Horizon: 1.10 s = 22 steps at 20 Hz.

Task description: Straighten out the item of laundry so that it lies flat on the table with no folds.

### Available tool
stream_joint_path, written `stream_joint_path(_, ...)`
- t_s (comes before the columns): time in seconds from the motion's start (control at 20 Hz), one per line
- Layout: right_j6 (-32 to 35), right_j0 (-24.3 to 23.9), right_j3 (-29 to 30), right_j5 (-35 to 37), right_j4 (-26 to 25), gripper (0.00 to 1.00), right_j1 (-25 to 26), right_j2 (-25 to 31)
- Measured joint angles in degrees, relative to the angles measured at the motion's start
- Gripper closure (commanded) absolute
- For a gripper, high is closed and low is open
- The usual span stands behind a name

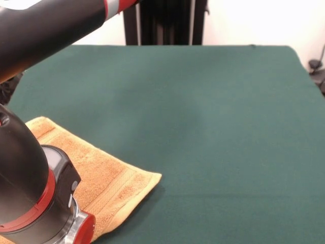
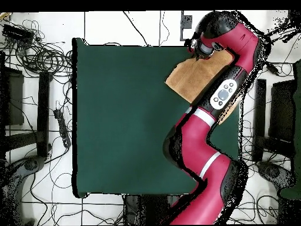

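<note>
The orange-tan towel lies on the green table at its near left corner, with a ribbed band near the end that points right. My arm's wrist covers its left part. In the overhead view the towel sits at the table's top right, partly under the arm. My gripper is over the towel's far edge there. In the front view it is out of the picture, below the wrist. The towel's visible part looks fairly flat. Its hidden part cannot be judged.
The black pedestal stands at the table's far side. Cables and dark stands lie on the floor left of the table in the overhead view. More dark equipment stands to its right.
</note>
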Motion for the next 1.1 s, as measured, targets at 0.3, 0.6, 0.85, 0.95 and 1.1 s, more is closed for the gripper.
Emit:
stream_joint_path(0.3, 0.0, -0.05, -0.01, -0.01, -0.41, 1.0, 0.15, 0.59)
stream_joint_path(0.6, 0.0, -0.1, -0.02, -0.02, -0.85, 1.0, 0.31, 1.21)
stream_joint_path(0.85, 0.0, -0.12, -0.02, -0.04, -2.36, 1.0, 0.57, 2.52)
stream_joint_path(0.95, 0.0, -0.12, -0.02, -0.04, -3.19, 1.0, 0.71, 3.23)
stream_joint_path(1.1, 0.0, -0.05, -0.02, -0.03, -4.32, 1.0, 0.98, 4.56)
